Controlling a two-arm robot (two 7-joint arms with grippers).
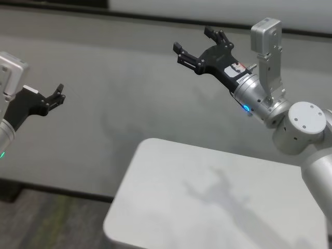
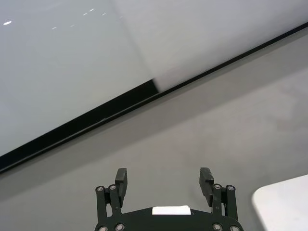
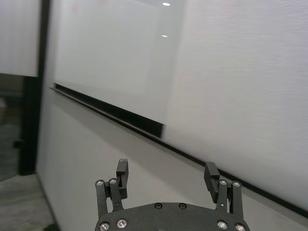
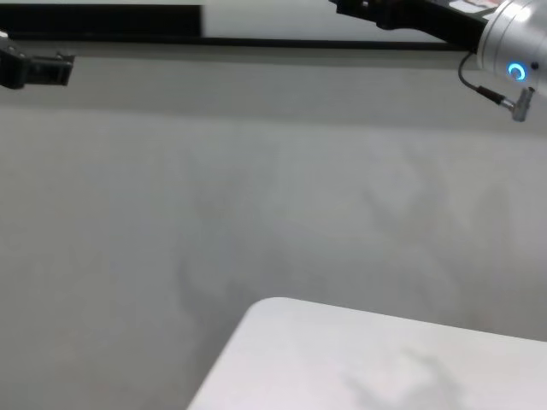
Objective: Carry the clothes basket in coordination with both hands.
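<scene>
Left gripper (image 1: 58,94) — raised at the left edge of the head view, well apart from the desk; black fingers (image 2: 121,179) stand apart with nothing between them, pointing toward the wall.

Right gripper (image 1: 199,45) — raised high on the right, above and beyond the desk's far edge; fingers (image 3: 211,174) spread wide, nothing held. A blue ring glows on its silver wrist (image 4: 515,43).

Desk (image 1: 171,207) — pale, rounded near-left corner; the gripper's shadow lies across its top. Grey floor runs open to its left.

Wall (image 1: 119,72) — plain grey, with a dark horizontal strip (image 2: 96,122) under a lighter panel.

Clothes basket — in none of the four views; its place cannot be told.
</scene>
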